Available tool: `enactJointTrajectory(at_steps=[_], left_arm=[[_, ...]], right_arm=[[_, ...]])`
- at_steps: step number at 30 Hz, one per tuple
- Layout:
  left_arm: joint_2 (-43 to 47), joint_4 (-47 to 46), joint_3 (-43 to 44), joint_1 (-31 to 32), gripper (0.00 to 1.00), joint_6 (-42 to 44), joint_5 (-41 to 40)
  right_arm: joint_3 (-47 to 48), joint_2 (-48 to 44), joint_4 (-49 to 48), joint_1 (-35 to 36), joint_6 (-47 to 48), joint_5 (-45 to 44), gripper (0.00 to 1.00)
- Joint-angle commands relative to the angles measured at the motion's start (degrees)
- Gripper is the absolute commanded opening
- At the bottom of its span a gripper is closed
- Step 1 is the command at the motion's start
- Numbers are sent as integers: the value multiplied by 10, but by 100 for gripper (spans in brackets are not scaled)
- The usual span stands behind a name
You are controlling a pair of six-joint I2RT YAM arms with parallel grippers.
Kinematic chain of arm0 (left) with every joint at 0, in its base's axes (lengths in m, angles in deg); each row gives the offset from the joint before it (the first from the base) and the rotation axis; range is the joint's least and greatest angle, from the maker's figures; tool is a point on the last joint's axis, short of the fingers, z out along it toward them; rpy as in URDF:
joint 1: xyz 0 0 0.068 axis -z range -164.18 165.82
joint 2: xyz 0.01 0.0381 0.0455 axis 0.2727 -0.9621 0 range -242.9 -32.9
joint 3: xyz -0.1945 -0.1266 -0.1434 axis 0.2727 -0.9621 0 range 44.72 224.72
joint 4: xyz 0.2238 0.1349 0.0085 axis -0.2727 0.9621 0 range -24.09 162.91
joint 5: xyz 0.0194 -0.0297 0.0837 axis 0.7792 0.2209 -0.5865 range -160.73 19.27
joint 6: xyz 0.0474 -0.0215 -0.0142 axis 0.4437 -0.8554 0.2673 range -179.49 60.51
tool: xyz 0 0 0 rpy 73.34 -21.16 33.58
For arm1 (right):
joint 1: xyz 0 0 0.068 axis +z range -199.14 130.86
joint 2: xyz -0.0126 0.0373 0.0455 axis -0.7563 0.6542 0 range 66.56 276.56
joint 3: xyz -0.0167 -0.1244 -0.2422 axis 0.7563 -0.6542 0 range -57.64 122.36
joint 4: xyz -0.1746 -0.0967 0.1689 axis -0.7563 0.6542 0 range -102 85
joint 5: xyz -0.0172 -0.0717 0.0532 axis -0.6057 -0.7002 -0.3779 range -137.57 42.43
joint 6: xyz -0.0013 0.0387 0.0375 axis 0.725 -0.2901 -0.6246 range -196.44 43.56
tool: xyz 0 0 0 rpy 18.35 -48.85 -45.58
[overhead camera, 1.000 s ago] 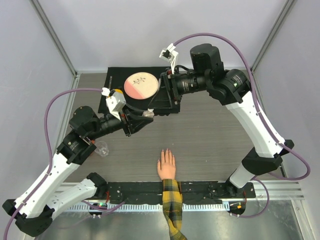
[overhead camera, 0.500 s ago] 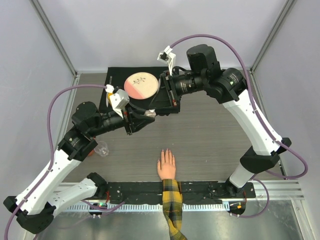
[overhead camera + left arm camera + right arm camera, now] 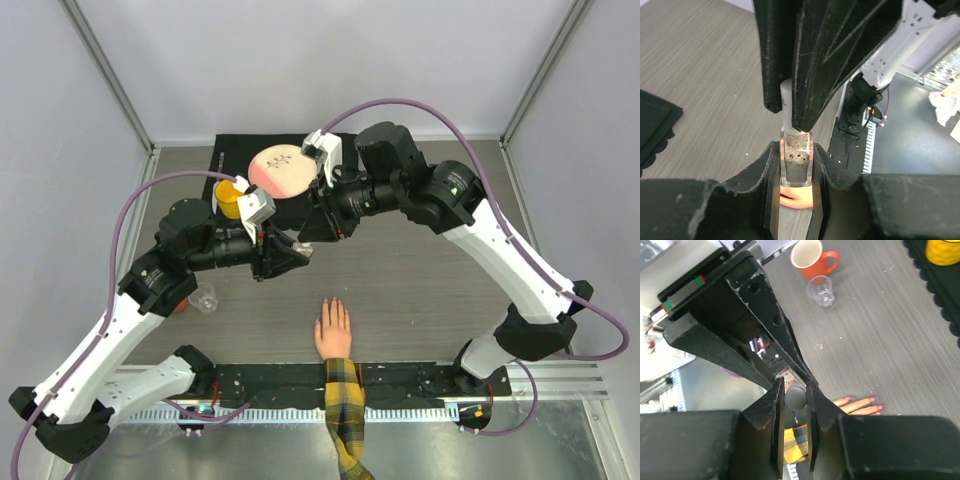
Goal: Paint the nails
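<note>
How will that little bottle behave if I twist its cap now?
The bottle looks like smooth clear glass, so it may rotate within the left gripper. It's small, probably light and rigid. The right gripper pinches the round cap, which might slip instead of turning.

Bright, even white light from overhead here, and the table [image 3: 400, 285] takes it flat: no glare, just faint soft shadows under the 2 arms. On the left wrist view the left gripper [image 3: 796, 150] is a dark, soft-edged mass up close, while the small clear bottle [image 3: 796, 162] glows, lit through, orange beneath. Right wrist view: the right gripper [image 3: 795, 385] is black and blurred, the white cap [image 3: 795, 398] grey in its shade, yet the orange mug [image 3: 812, 257] beyond sits sharp.
</note>
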Motion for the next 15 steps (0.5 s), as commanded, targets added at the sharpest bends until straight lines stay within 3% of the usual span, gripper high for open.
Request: enactJointTrajectory(at_steps=[1,6,9,11,15], left_arm=[[26,-169,4,2,0,-2,-63],[27,-229,-20,2,0,12,-174],[8,-269,-24,2,0,46,-214],[-15,-300,-19,2,0,76,-248],[-57,-341,-2,9,0,124,-293]], right_arm=[[-83,-32,-85,41,-65,-73,1],[-116,-34,-155,67,-132,-153,1],[-92,-14,-141,80,-177,-205,1],[-27,25,-102,87,-218,-249,1],[173,147,103,92,-282,-352,1]])
